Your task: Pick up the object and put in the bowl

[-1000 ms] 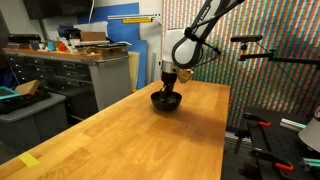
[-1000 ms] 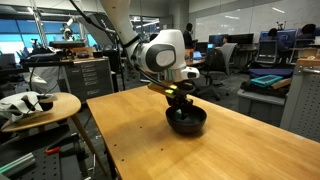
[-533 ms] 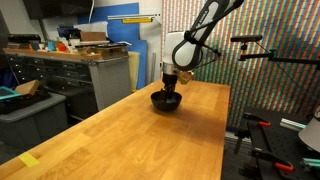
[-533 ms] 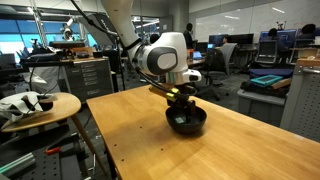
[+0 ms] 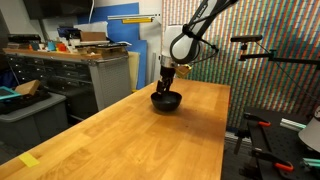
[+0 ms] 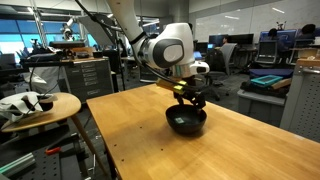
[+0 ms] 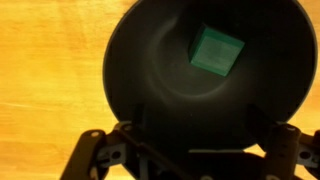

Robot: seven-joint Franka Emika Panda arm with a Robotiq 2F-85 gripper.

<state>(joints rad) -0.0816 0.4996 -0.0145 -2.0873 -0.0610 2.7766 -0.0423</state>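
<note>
The gripper [image 7: 190, 142] hangs directly over the bowl [image 7: 205, 85], its jaws spread wide and holding nothing. In the wrist view the two fingers [image 7: 92, 150] come in from the lower edge at about seven and five o'clock of the bowl, one on each side of the dark rim, with clear space between them.

The object [image 7: 216, 50], a small green block, lies inside the bowl on its glossy black floor. It sits off centre, toward one o'clock, closer to the middle than to the wall, and slightly turned so that one corner points down the picture. Nothing touches it but the bowl.

In both exterior views the gripper [image 5: 168, 78] [image 6: 190, 96] is above the bowl [image 5: 166, 100] [image 6: 186, 121] with the fingertips at the rim. The block is too small to make out with certainty there.

The bowl stands upright on the wooden table [image 5: 150, 140] [image 6: 140, 125]. In an exterior view it is toward twelve o'clock from the middle of the tabletop, near the far end. At nine o'clock of the table in an exterior view stands a small round side table [image 6: 50, 108] with a white thing lying on it, well apart from the bowl. A grey cabinet [image 5: 95, 80] stands beyond the table's edge at ten o'clock.
</note>
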